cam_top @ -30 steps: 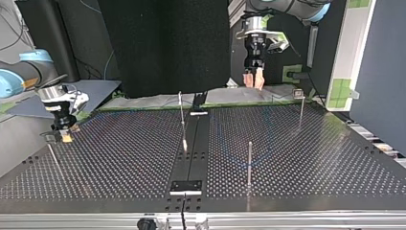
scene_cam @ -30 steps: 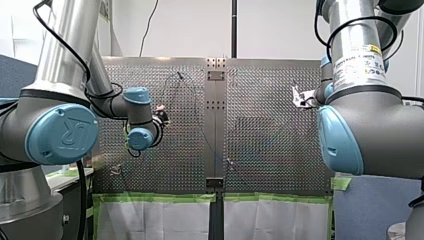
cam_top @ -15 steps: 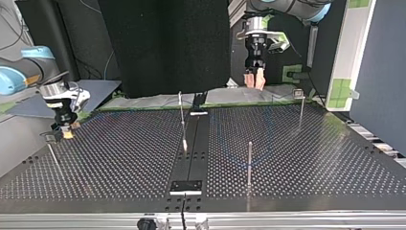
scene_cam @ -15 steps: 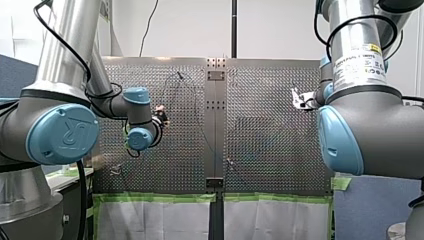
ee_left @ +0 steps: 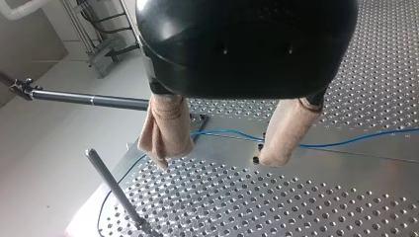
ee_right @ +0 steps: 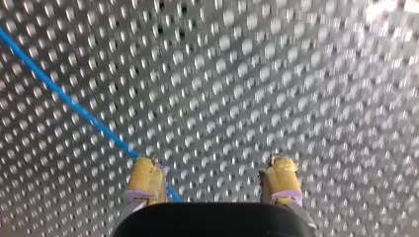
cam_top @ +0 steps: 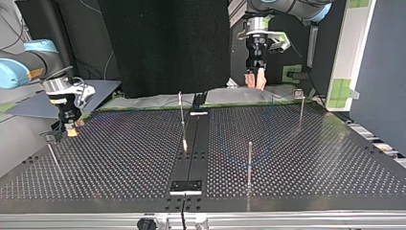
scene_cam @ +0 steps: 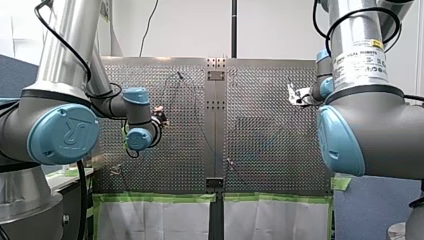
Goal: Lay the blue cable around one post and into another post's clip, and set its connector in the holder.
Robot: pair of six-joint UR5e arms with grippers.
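The thin blue cable [cam_top: 239,158] lies in a loose curve on the perforated table [cam_top: 311,158], by the short post [cam_top: 249,163]. In the left wrist view the cable [ee_left: 346,142] runs across the plate below my left gripper [ee_left: 217,159], which is open with beige pads and holds nothing. That gripper [cam_top: 255,82] hangs high over the table's far edge. My right gripper [cam_top: 71,130] hovers low at the top view's left, next to a clipped post [cam_top: 50,148]. Its yellow pads stand open [ee_right: 213,165], and the cable [ee_right: 74,106] runs on the plate past one finger.
A thin post [cam_top: 181,115] rises beside the dark centre strip [cam_top: 191,158], and a clipped post [cam_top: 300,108] stands at the top view's far right. A black block [cam_top: 186,186] sits on the strip near the front edge. Green tape lines the far edge.
My right gripper has slid a little toward the middle of the table, away from the clipped post at the top view's left. My left gripper has hardly moved.
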